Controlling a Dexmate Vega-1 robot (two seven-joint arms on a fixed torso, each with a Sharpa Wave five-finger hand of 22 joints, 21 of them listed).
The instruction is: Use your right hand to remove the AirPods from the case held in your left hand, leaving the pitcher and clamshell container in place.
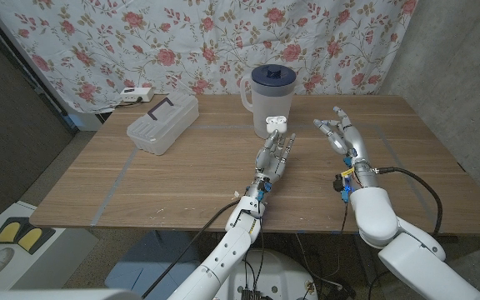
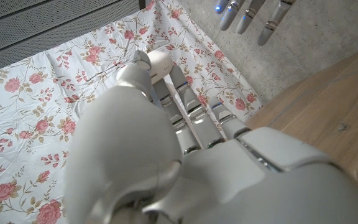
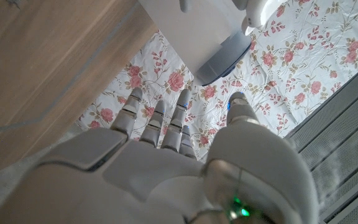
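My left hand (image 1: 275, 158) stands over the middle of the table, fingers up, and holds a small white AirPods case (image 1: 277, 122) at its fingertips, just in front of the pitcher. In the left wrist view the case (image 2: 161, 62) peeks out past the back of that hand (image 2: 185, 155). I cannot tell whether earbuds sit inside. My right hand (image 1: 343, 136) hovers a short way to the right of the case, fingers spread and holding nothing; its fingertips (image 2: 246, 14) are in the left wrist view. The right wrist view has that hand (image 3: 166, 162) with the pitcher (image 3: 219, 43) beyond it.
A translucent pitcher (image 1: 271, 100) with a blue lid stands behind the case. A clear clamshell container (image 1: 163, 122) lies at the back left of the wooden table (image 1: 182, 183). A white power strip (image 1: 132, 94) lies on the table's far left corner by the floral curtain.
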